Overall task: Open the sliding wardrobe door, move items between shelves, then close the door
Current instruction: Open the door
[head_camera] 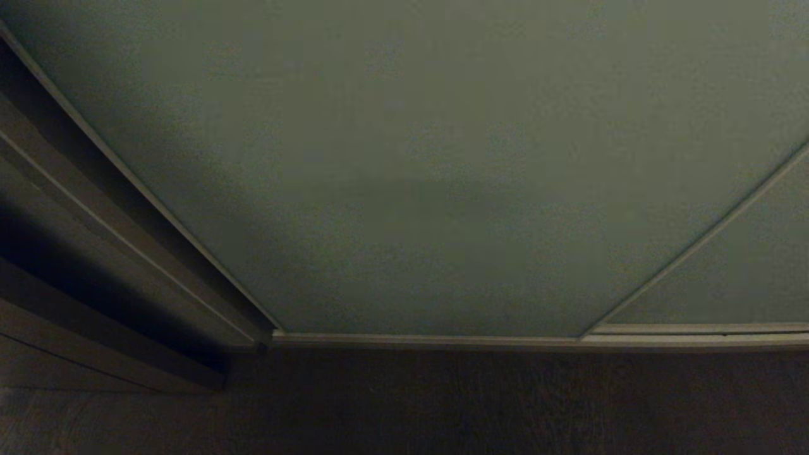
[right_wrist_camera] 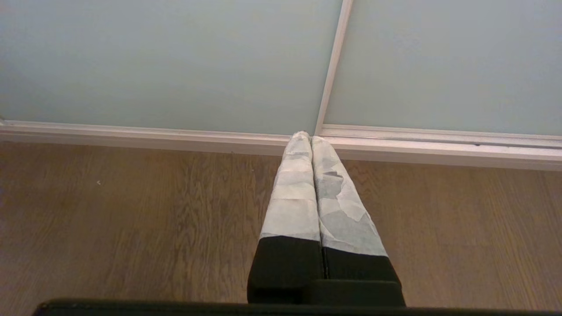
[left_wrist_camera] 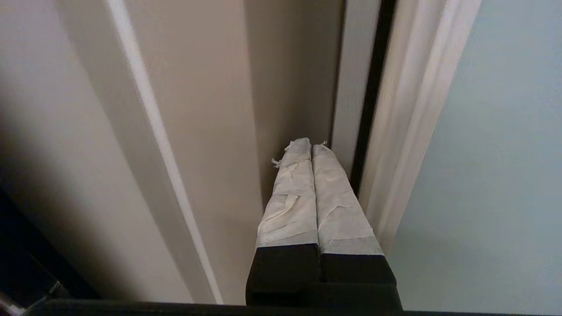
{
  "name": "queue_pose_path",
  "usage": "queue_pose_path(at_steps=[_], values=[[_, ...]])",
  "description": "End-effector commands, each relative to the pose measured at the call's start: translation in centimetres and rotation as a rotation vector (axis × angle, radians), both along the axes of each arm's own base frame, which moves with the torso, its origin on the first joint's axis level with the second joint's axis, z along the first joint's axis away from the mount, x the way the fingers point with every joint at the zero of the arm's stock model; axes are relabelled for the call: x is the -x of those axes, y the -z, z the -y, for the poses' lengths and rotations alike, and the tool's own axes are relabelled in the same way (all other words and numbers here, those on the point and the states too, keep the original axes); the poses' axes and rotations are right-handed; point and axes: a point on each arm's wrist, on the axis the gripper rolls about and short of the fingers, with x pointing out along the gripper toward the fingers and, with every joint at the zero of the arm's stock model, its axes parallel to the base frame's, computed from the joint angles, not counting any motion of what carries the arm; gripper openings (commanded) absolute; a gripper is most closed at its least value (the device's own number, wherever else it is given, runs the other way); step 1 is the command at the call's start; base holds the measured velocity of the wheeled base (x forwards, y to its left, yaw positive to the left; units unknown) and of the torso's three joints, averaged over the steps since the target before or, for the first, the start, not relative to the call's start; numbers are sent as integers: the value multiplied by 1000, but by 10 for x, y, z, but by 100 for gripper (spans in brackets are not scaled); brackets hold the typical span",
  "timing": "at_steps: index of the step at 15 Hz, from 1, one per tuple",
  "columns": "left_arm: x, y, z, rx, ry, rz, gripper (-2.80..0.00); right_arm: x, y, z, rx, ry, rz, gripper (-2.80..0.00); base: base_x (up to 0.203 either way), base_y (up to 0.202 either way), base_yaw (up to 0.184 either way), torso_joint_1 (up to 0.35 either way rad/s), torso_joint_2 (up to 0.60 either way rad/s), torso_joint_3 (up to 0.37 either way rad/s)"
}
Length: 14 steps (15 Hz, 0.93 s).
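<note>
The sliding wardrobe door (head_camera: pixel 442 158) is a pale grey-green panel that fills the head view, closed, with a thin silvery frame. In the left wrist view the door (left_wrist_camera: pixel 505 153) and its light edge profile lie beside my left gripper (left_wrist_camera: pixel 311 145). That gripper is shut, with its taped fingers pressed together and empty, its tips in the narrow recess between the door's edge and the beige side frame (left_wrist_camera: pixel 206 109). My right gripper (right_wrist_camera: pixel 307 137) is shut and empty, pointing forward and slightly down towards the door panels. The items and the shelves are hidden.
A second door panel (head_camera: pixel 746 272) overlaps at the right. The silvery bottom rail (head_camera: pixel 505 341) runs along the wooden floor (head_camera: pixel 442 404). The beige wardrobe frame (head_camera: pixel 95 253) stands at the left.
</note>
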Motion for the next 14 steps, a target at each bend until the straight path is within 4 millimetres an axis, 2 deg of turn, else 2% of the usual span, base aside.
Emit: queue_pose_path(at_steps=[1, 11, 14], values=[[2, 1, 1, -9, 24, -3, -280, 0, 0, 0, 0, 0, -2, -280, 0, 0, 0, 0, 0, 0], [2, -1, 21, -96, 206, -14, -280, 0, 0, 0, 0, 0, -1, -280, 0, 0, 0, 0, 0, 0], [12, -2, 38, -122, 301, -42, -280, 0, 0, 0, 0, 0, -1, -280, 0, 0, 0, 0, 0, 0]])
